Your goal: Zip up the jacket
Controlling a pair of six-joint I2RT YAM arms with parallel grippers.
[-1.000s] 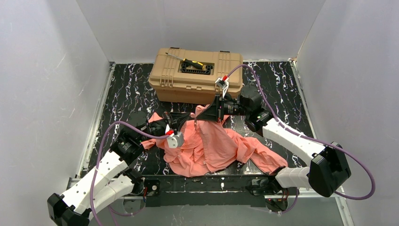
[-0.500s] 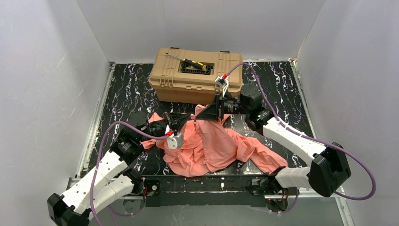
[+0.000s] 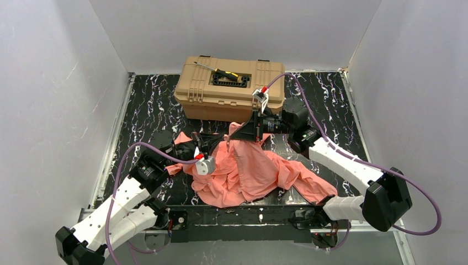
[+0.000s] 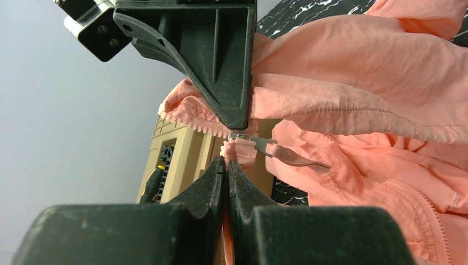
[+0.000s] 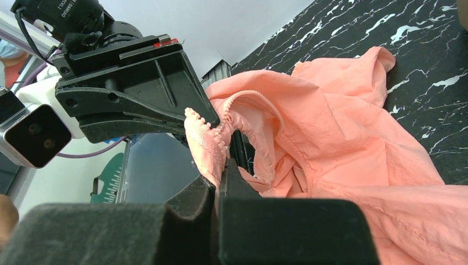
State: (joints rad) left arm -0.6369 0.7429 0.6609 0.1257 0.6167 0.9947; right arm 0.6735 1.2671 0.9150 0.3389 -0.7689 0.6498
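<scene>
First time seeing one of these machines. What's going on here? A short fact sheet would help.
jacket: salmon-pink, crumpled on black marbled table
left gripper: shut on jacket's zipper edge
right gripper: shut on jacket's zipper edge, facing the left one
zipper pull: metal, ungripped, beside both grippers
toolbox: tan, behind jacket

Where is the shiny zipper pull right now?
Left wrist view, mid-frame: the zipper pull sticks out of the jacket edge between the left gripper and right gripper, toolbox behind.
</scene>
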